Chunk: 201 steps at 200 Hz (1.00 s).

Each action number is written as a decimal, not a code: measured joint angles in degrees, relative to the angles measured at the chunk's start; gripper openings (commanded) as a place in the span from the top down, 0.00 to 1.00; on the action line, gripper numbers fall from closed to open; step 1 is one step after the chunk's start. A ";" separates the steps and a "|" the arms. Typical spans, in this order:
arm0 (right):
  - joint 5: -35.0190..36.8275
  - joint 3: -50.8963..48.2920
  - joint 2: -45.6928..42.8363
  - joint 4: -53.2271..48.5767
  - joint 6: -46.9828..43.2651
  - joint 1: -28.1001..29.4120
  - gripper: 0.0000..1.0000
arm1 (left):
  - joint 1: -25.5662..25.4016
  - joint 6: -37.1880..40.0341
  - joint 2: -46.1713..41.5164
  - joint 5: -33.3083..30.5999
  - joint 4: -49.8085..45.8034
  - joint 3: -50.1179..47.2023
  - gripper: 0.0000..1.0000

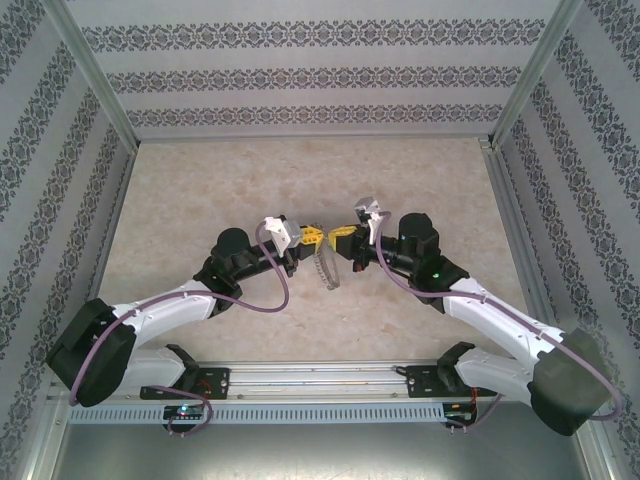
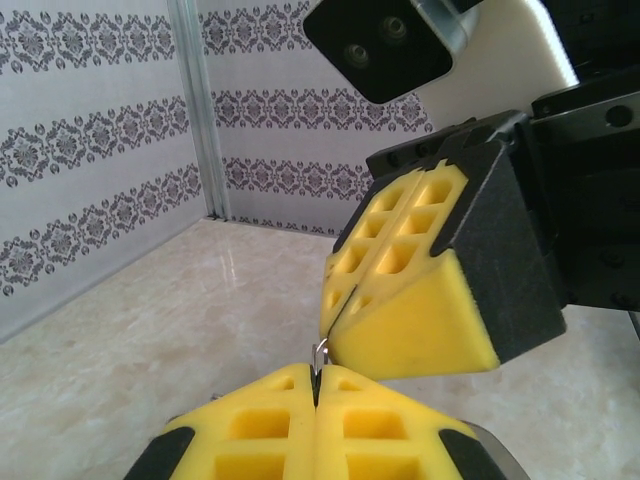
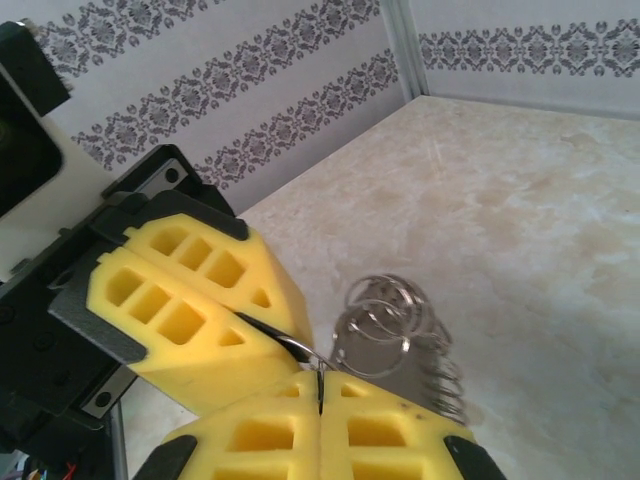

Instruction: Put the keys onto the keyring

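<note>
Right wrist view: right gripper (image 3: 320,392) and left gripper (image 3: 272,336), both clenched, meet tip to tip pinching the silver coiled-wire keyring (image 3: 385,322) dangling just beyond; threading seems underway.

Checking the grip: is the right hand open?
No, the right hand has its yellow pads pressed together, pinching the keyring.

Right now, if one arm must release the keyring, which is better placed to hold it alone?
Probably the left. Both are shut on the keyring, but the left gripper closed on it first.
</note>
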 measured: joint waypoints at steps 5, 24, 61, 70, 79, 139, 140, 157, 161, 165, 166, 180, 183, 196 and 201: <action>0.04 -0.07 0.00 -0.02 0.00 -0.09 1.00 | 0.02 0.00 0.00 0.00 0.13 0.00 1.00; 0.00 -0.44 0.00 0.09 0.00 -0.81 1.00 | 0.00 -0.02 -0.15 -0.02 0.22 0.00 1.00; -1.57 -0.68 0.00 0.72 0.07 -1.99 1.00 | 0.00 -0.02 -0.15 0.00 0.22 0.00 1.00; -2.05 -0.68 0.04 0.79 0.24 -2.14 1.00 | 0.00 -0.04 -0.15 0.02 0.22 0.00 1.00; -2.45 -0.68 0.13 0.96 0.37 -2.25 1.00 | 0.00 -0.07 -0.15 0.02 0.22 0.00 1.00; -6.56 -0.68 2.58 2.21 1.38 -2.60 1.00 | -0.09 -1.05 -0.13 0.00 1.33 -0.46 1.00; -6.62 -0.68 2.64 2.21 1.38 -2.60 1.00 | -0.09 -1.09 -0.13 0.00 1.38 -0.50 1.00; -6.99 -0.68 3.04 2.69 1.55 -2.60 1.00 | -0.09 -1.62 -0.07 -0.02 1.92 -0.81 1.00; -7.04 -0.72 3.06 2.82 1.57 -2.60 1.00 | -0.09 -1.70 -0.04 -0.02 2.01 -0.81 1.00; -7.08 -0.79 3.06 3.02 1.60 -2.60 1.00 | -0.09 -1.79 -0.02 -0.02 2.16 -0.83 1.00; -7.08 -0.81 3.06 3.06 1.60 -2.60 1.00 | -0.09 -1.79 0.00 -0.02 2.19 -0.83 1.00; -7.13 -1.05 3.04 3.58 1.88 -2.60 1.00 | -0.09 -2.21 0.13 -0.02 2.60 -0.83 1.00; -7.10 -1.07 3.04 3.58 1.99 -2.60 1.00 | -0.09 -2.38 0.20 -0.02 2.73 -0.83 1.00; -7.08 -1.20 3.04 3.78 2.29 -2.62 1.00 | -0.09 -2.99 0.68 -0.02 3.37 -0.85 1.00; -7.08 -1.27 3.04 3.85 2.43 -2.62 1.00 | -0.09 -3.21 0.92 -0.02 3.76 -0.87 1.00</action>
